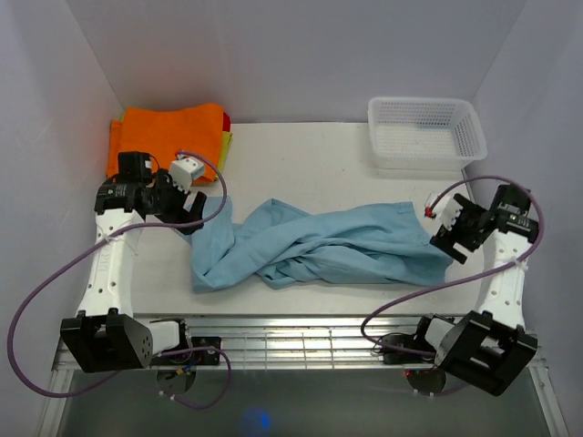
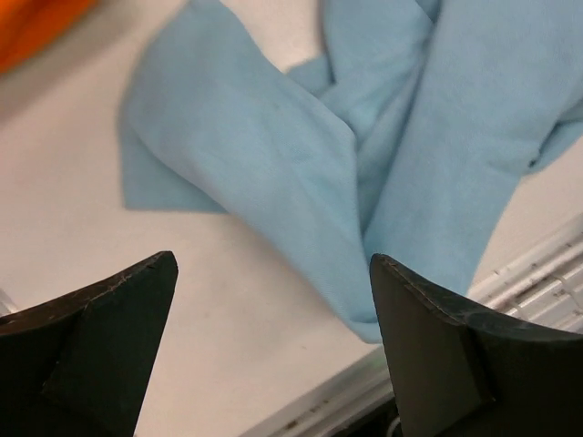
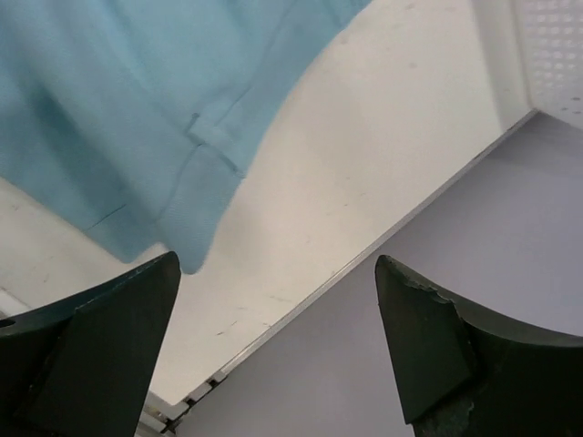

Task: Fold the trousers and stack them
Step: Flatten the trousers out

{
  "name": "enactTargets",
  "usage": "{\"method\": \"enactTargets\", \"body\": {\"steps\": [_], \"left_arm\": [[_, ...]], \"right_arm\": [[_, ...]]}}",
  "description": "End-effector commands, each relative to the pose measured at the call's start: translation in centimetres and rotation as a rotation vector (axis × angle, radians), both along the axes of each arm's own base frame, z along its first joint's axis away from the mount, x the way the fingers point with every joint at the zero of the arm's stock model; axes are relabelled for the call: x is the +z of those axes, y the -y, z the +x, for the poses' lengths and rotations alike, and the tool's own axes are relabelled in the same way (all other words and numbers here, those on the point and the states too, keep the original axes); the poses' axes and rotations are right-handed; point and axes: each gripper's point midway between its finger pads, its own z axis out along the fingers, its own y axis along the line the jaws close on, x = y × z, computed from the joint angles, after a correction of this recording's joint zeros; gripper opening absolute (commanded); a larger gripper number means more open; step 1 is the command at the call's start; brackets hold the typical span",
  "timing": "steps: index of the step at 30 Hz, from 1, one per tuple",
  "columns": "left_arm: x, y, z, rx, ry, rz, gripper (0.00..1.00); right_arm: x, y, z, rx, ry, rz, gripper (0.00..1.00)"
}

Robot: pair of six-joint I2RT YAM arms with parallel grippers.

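Top external view is showing us the trousers [image 1: 319, 246] lying crumpled across the middle of the surface [image 1: 301, 155], their long axis running left to right between our arms. We are holding the left jaws and the right jaws apart and empty. Each is hovering just beside its own end of the cloth, about equally near.
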Motion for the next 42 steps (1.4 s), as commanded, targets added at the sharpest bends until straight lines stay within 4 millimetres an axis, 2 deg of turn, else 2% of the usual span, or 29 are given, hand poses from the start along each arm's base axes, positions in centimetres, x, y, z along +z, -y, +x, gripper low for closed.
{"method": "enactTargets", "body": {"steps": [1,2,3,4,5,6,7,8,9,10,13,14,16,17,18,19,20,21,23,25,26,30,33,35,36,38,40,41,42], "left_arm": [[2.9,-0.2,2.9,-0.11,0.091,-0.023,0.98],[3.8,0.2,4.2,-0.128,0.114,-0.037,0.98],[1.9,0.3,6.0,-0.131,0.054,-0.05,0.98],[1.1,0.3,7.0,-0.138,0.032,-0.052,0.98],[0.3,0.6,8.0,-0.156,0.009,-0.058,0.97],[0.7,0.6,9.6,-0.172,0.027,-0.057,0.96],[-1.7,1.0,10.8,-0.191,-0.044,-0.072,0.95],[-2.4,1.2,11.7,-0.2,-0.059,-0.073,0.94],[-1.9,1.2,13.4,-0.201,-0.037,-0.059,0.92],[-4.0,1.4,14.3,-0.194,-0.097,-0.075,0.92],[-5.2,2.0,16.0,-0.192,-0.126,-0.063,0.87],[-6.7,2.2,16.2,-0.194,-0.159,-0.059,0.86],[-8.3,1.7,16.5,-0.171,-0.181,-0.032,0.84],[-9.3,3.0,16.2,-0.198,-0.198,-0.016,0.84],[-10.1,2.6,16.7,-0.181,-0.19,0.023,0.84],[-11.3,2.5,16.2,-0.168,-0.217,0.033,0.84],[-11.9,2.3,16.1,-0.156,-0.226,0.041,0.84],[-12.3,2.2,16.0,-0.15,-0.23,0.051,0.84],[-13.4,1.4,16.2,-0.121,-0.214,0.091,0.85],[-13.4,1.2,16.8,-0.101,-0.187,0.1,0.86],[-13.4,1.2,16.9,-0.1,-0.184,0.1,0.86],[-14.1,1.1,17.1,-0.091,-0.197,0.118,0.86],[-15.3,1.0,16.7,-0.089,-0.225,0.126,0.86],[-16.0,1.3,16.4,-0.08,-0.239,0.123,0.81],[-16.4,1.3,16.1,-0.077,-0.247,0.124,0.77],[-17.3,1.3,15.5,-0.05,-0.256,0.128,0.66],[-17.1,0.7,15.7,-0.012,-0.219,0.146,0.55],[-17.9,0.5,14.5,0.005,-0.245,0.148,0.52],[-17.5,0.4,14.4,0.02,-0.231,0.15,0.47]], "right_arm": [[4.1,-1.4,3.3,-0.039,-0.018,0.275,0.93],[4.3,-1.2,4.2,-0.056,-0.034,0.309,0.92],[4.5,-1.4,5.0,-0.058,-0.046,0.345,0.9],[4.6,-0.8,6.8,-0.056,-0.065,0.362,0.89],[4.4,-1.0,7.6,-0.043,-0.084,0.364,0.88],[4.0,-0.5,8.4,-0.047,-0.1,0.339,0.87],[3.2,-0.2,9.9,-0.025,-0.115,0.319,0.86],[2.7,0.0,10.3,-0.021,-0.129,0.31,0.85],[2.4,0.4,11.3,-0.015,-0.12,0.288,0.85],[1.6,0.6,12.3,-0.008,-0.134,0.28,0.84],[-0.1,0.4,14.4,0.0,-0.158,0.265,0.82],[-0.2,-0.2,15.2,-0.005,-0.159,0.267,0.82],[-1.2,-0.4,16.7,-0.019,-0.15,0.256,0.81],[-1.7,-1.3,17.2,-0.008,-0.151,0.255,0.81],[-2.4,-1.5,18.0,-0.021,-0.13,0.248,0.81],[-2.9,-1.9,18.4,-0.023,-0.12,0.24,0.81],[-3.3,-3.0,18.7,-0.001,-0.113,0.232,0.81],[-4.5,-3.3,18.3,-0.003,-0.131,0.218,0.81],[-5.3,-5.0,19.3,0.038,-0.102,0.194,0.82],[-6.8,-5.7,19.3,0.048,-0.114,0.173,0.82],[-6.9,-6.3,19.9,0.064,-0.093,0.163,0.83],[-9.3,-6.9,20.0,0.085,-0.13,0.12,0.83],[-11.4,-7.3,19.2,0.125,-0.158,0.076,0.81],[-12.8,-7.4,17.9,0.153,-0.183,0.043,0.74],[-13.2,-7.5,17.5,0.159,-0.189,0.034,0.57],[-13.7,-7.5,16.8,0.16,-0.202,0.024,0.42],[-13.4,-7.1,16.6,0.143,-0.198,0.014,0.23],[-13.2,-6.8,16.5,0.128,-0.194,0.013,0.18],[-12.9,-6.6,16.3,0.111,-0.193,0.017,0.08]]}}
